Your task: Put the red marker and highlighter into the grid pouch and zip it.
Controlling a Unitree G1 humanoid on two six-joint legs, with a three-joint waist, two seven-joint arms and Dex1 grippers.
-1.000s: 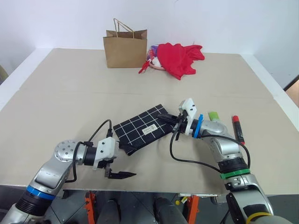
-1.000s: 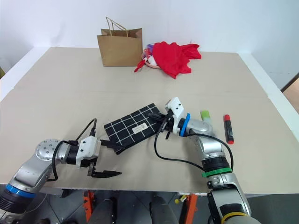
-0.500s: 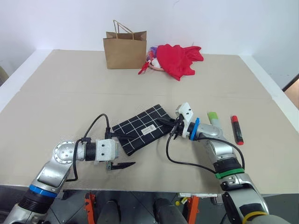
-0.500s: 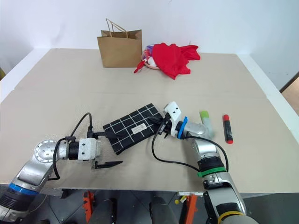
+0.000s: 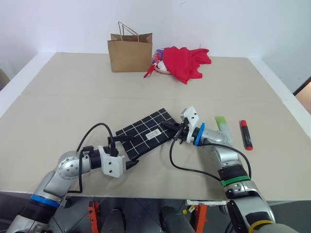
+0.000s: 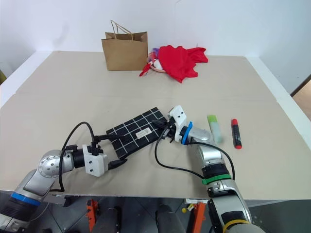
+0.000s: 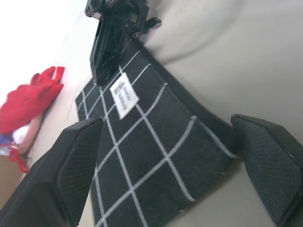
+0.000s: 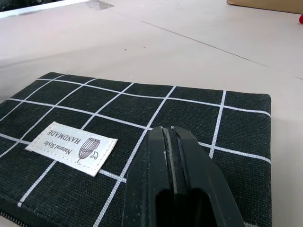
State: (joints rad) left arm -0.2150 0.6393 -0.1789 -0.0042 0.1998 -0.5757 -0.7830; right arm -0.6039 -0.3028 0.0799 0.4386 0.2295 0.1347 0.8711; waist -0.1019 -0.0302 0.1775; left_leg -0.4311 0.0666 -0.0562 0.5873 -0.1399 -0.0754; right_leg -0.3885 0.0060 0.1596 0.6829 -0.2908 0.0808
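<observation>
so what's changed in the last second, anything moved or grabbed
The left gripper rolled over and moved in to straddle the near corner of the pouch, fingers open, not gripping. The right gripper stayed shut at the pouch's zipper end. The highlighter, marker and pouch kept their places.

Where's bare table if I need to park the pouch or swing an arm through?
Free: the wide stretch between the brown paper bag and grid pouch, and the far left side. Crowded: right of the pouch, where the right gripper, highlighter and red marker sit.
</observation>
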